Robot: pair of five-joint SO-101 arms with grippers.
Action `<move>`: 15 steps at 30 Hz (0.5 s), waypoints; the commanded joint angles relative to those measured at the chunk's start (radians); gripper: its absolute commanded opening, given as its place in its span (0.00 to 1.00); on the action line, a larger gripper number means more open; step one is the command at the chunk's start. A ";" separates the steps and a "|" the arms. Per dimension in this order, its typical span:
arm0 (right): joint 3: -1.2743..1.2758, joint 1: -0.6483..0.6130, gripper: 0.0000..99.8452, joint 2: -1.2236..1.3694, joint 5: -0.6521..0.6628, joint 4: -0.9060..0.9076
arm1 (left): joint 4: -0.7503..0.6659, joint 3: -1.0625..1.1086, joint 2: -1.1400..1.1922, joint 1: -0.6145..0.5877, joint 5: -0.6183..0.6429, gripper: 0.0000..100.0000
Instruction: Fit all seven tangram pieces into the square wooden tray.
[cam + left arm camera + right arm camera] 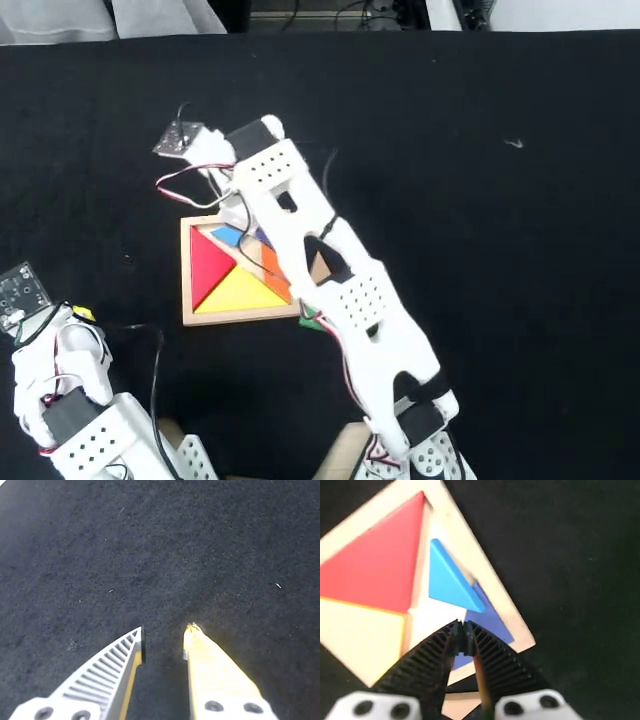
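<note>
Tray (186,275), one red triangle (208,265), one yellow triangle (243,292), one light-blue triangle (449,582)

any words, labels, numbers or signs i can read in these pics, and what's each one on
No text can be read.
The tangram pieces and the wooden tray carry no print.
The small circuit boards on the arms' wrists may bear marks, but they are too small to read.
</note>
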 commanded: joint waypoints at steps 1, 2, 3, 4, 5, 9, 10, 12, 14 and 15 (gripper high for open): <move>-0.002 0.021 0.01 -0.010 0.009 -0.057 | 0.008 0.018 0.000 0.013 0.003 0.15; -0.004 0.018 0.01 -0.001 0.009 -0.068 | 0.008 0.018 0.000 0.013 0.003 0.15; -0.004 0.014 0.01 0.007 0.009 -0.077 | 0.008 0.018 0.000 0.013 0.003 0.15; -0.004 0.003 0.01 0.013 0.009 -0.083 | 0.008 0.018 0.000 0.013 0.003 0.15; -0.004 -0.006 0.01 0.021 0.009 -0.086 | 0.008 0.018 0.000 0.013 0.003 0.15; -0.004 -0.048 0.01 0.035 0.011 -0.084 | 0.008 0.018 0.000 0.013 0.003 0.15; -0.004 -0.058 0.01 0.033 0.008 -0.084 | 0.008 0.018 0.000 0.013 0.003 0.15; -0.008 -0.071 0.01 0.028 0.005 -0.081 | 0.008 0.018 0.000 0.013 0.003 0.15; -0.045 -0.081 0.01 0.018 0.002 -0.061 | 0.008 0.018 0.000 0.013 0.003 0.15; -0.068 -0.081 0.01 0.008 0.000 -0.044 | 0.008 0.018 0.000 0.013 0.003 0.15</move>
